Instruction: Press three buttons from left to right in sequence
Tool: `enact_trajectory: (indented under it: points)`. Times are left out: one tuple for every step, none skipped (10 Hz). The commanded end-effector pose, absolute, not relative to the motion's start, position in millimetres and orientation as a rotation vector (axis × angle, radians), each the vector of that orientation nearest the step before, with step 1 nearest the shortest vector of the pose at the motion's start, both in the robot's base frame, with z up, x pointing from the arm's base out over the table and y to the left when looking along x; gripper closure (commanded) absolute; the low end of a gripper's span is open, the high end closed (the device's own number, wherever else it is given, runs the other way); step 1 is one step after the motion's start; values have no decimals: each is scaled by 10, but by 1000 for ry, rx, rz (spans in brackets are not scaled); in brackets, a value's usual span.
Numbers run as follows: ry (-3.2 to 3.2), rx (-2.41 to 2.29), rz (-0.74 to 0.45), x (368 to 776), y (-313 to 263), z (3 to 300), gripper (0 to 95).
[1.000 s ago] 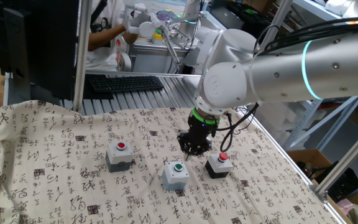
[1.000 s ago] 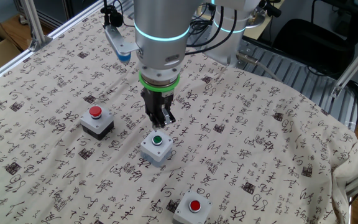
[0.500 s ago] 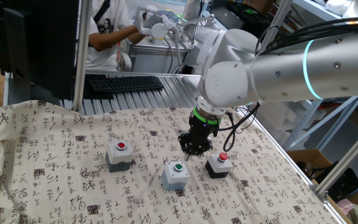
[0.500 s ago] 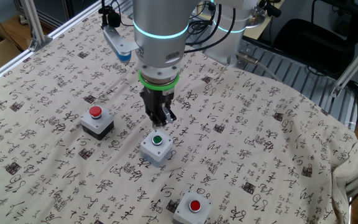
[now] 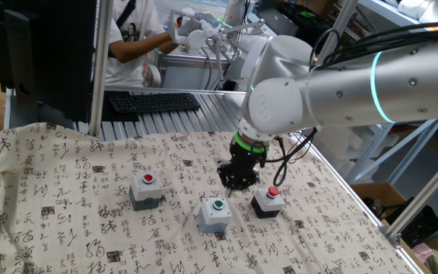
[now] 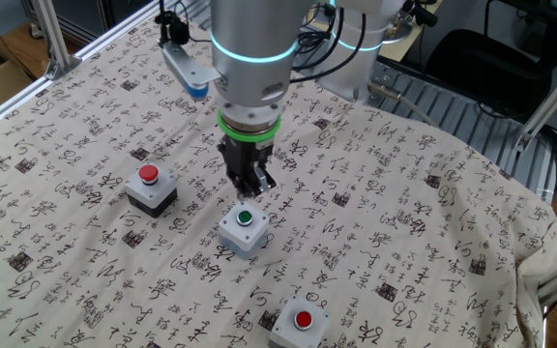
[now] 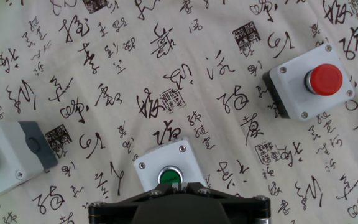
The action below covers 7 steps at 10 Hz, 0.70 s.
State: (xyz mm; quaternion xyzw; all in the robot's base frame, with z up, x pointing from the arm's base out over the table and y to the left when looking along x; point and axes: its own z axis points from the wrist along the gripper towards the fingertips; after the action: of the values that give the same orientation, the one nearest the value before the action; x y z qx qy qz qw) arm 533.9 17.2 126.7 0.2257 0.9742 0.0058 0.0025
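My gripper (image 6: 247, 184) hangs just above the green button (image 6: 244, 217) at mid-frame; my fingers are closed. Red buttons sit left (image 6: 148, 175) and bottom (image 6: 304, 320).

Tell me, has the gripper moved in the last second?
No. The gripper hangs in the same spot just above and behind the green button in both fixed views, with no visible shift.

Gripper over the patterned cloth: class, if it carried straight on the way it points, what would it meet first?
Probably the green-capped button. The gripper points down at the table, and the hand view puts that cap directly ahead. The fixed views leave it unclear whether it is centred, so it might catch the box's edge or the cloth instead.
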Motion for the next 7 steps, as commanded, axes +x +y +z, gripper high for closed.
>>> enact_trajectory:
  points:
    - [3052,713,63,5347,173,1264,950]
    - [3051,707,55,5347,174,1264,950]
    - [3050,702,60,5347,174,1265,950]
    - [3051,703,71,5347,175,1265,950]
    - [3051,704,74,5348,177,1263,950]
    - [3047,701,80,5352,180,1261,950]
    - [3046,711,100,5362,206,1251,950]
